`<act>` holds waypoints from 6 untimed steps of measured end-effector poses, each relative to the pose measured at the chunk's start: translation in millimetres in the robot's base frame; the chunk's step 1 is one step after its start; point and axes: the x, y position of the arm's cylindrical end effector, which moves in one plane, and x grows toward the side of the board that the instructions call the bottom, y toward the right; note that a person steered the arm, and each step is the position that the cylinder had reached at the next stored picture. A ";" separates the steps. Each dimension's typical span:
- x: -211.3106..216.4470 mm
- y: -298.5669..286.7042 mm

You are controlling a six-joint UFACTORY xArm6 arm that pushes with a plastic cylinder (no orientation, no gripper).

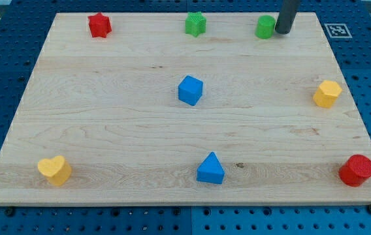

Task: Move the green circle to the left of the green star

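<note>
The green circle (265,27) stands near the top edge of the wooden board (107,117), right of centre. The green star (196,24) is to its left along the same edge, about a hundred pixels away. My tip (283,31) is the lower end of a dark rod coming down from the view's top; it sits just right of the green circle, touching or nearly touching its right side.
A red star (99,25) is at the top left. A blue cube (190,90) is at the centre, a blue triangle (210,170) below it. A yellow heart (55,170) is bottom left, a yellow hexagon (327,94) at right, a red circle (356,170) bottom right.
</note>
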 end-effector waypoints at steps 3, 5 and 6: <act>-3.8 -1.4; -3.8 9.8; -3.8 9.8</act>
